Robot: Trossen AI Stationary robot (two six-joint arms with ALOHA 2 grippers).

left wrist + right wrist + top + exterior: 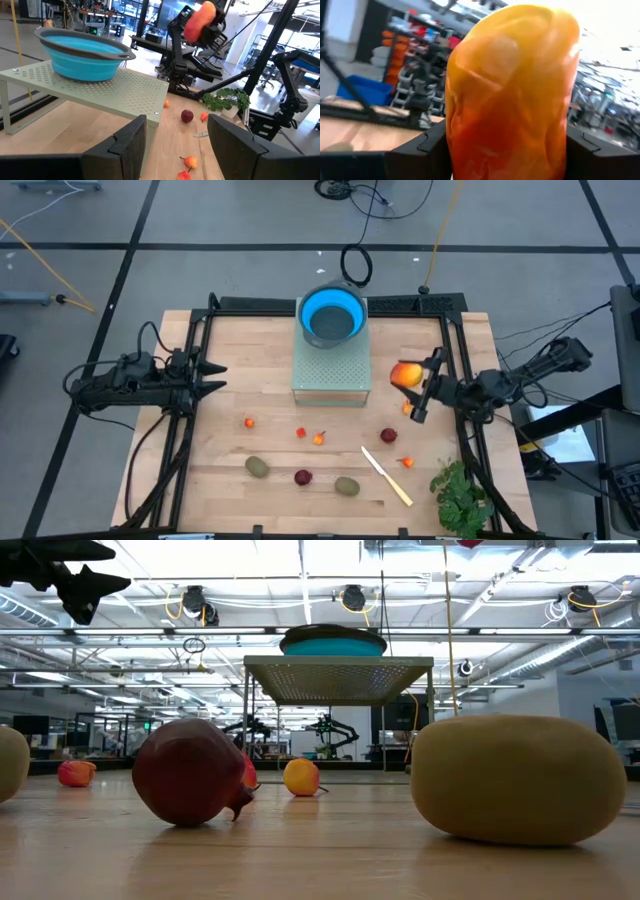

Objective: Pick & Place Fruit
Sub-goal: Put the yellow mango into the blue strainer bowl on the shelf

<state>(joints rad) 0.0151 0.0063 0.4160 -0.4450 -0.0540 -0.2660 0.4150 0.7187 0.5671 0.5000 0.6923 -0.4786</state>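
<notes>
My right gripper (507, 152) is shut on a red-orange oval fruit (405, 373), held in the air just right of the green perforated stand (330, 370); the left wrist view shows the fruit (200, 20) high up. A blue bowl (333, 315) sits on the stand's far end. On the table lie two kiwi-like ovals (258, 467) (346, 486), two dark red balls (388, 436) (303, 476) and tiny orange bits (319, 438). My left gripper (205, 377) waits open at the table's left side. My right gripper pinches the oval fruit between its two fingers, one on each of its sides (455, 135). The fingers (420, 147) reach in from the table's right, roughly level. The fruit is lifted clear of the table and fills the space between them.
A cream knife (385, 475) lies near the front right, with a green leafy bunch (460, 495) at the front right corner. A black frame (330, 305) runs along the table's far and side edges. Bare wood lies between the stand and my left gripper.
</notes>
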